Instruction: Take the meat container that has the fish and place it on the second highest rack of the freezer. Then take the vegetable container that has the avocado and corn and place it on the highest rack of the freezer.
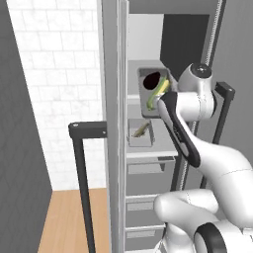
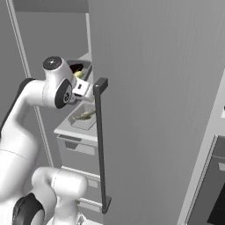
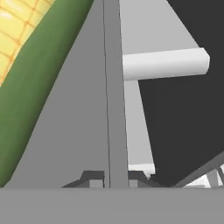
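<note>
In hand view, jaws clamp vegetable container (image 3: 114,87) rim, corn (image 3: 26,65) beside

The gripper (image 3: 116,177) is pinched on the rim of the vegetable tray (image 1: 146,74), whose thin wall rises straight ahead between the fingers. To one side of that wall the corn (image 3: 26,83) lies close along the tray floor; the avocado (image 1: 151,81) fills the far end. On the other side is open dark space in the freezer (image 1: 116,148), crossed by a pale shelf edge (image 3: 164,63). Below the hand, the fish tray (image 1: 140,133) occupies the lower shelf. Beside the wrist stands the open door's handle (image 2: 101,145).
</note>
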Motion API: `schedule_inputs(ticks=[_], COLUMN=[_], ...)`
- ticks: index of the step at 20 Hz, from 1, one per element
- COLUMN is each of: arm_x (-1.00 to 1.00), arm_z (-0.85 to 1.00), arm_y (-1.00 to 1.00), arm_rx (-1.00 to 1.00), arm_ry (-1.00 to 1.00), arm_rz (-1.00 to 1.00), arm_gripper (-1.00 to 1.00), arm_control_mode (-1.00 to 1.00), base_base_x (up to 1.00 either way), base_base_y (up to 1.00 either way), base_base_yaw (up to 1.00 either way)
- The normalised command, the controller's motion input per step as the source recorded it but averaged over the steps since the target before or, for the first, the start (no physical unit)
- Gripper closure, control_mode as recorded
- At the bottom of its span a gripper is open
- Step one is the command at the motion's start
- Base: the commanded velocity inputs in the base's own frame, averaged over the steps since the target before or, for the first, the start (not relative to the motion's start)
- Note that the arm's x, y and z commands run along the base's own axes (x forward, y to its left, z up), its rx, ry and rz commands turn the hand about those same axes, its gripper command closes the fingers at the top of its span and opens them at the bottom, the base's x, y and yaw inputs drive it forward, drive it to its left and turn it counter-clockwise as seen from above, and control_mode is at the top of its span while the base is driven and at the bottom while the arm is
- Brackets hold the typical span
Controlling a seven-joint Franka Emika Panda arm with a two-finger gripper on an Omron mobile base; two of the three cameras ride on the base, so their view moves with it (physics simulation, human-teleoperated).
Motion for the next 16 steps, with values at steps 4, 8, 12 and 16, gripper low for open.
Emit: schedule_inputs(ticks=[4,8,12,16], arm_x=[0.49,0.44,0.59,0.39], arm_z=[0.42,0.44,0.16,0.31], arm_y=[0.0,0.0,0.01,0.01], arm_rx=[0.0,0.0,0.0,0.0], arm_ry=[0.0,-0.01,-0.03,0.0], arm_rz=[0.0,-0.02,-0.05,-0.07], arm_gripper=[1.0,1.0,1.0,1.0], arm_control_mode=[-1.0,-1.0,-1.0,-1.0], base_base_x=[0.0,0.0,0.0,0.0], base_base_y=[0.0,0.0,0.0,0.0], base_base_yaw=[0.0,0.0,0.0,0.0])
